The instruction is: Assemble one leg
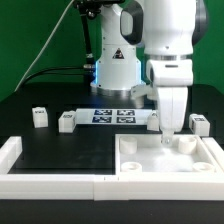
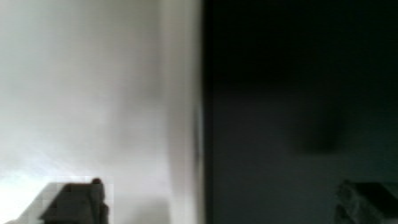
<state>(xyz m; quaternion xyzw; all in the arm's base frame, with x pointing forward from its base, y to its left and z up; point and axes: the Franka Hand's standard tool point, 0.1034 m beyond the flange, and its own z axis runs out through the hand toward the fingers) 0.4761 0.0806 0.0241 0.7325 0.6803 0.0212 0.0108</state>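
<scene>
Small white legs with marker tags stand on the black table: two at the exterior view's left (image 1: 39, 117) (image 1: 67, 121) and two at its right (image 1: 198, 124). The large white square part (image 1: 150, 168) with corner holes lies at the front right. My gripper (image 1: 168, 134) hangs low over that part's far edge, pointing down. In the wrist view the gripper (image 2: 222, 190) is open, its dark fingertips (image 2: 75, 200) wide apart. Between them lies only a blurred white surface (image 2: 89, 90) beside dark table, and no leg.
The marker board (image 1: 112, 116) lies behind the square part, between the legs. A low white wall (image 1: 50, 183) runs along the front and up the left side (image 1: 9, 150). The arm's base (image 1: 115, 65) stands at the back.
</scene>
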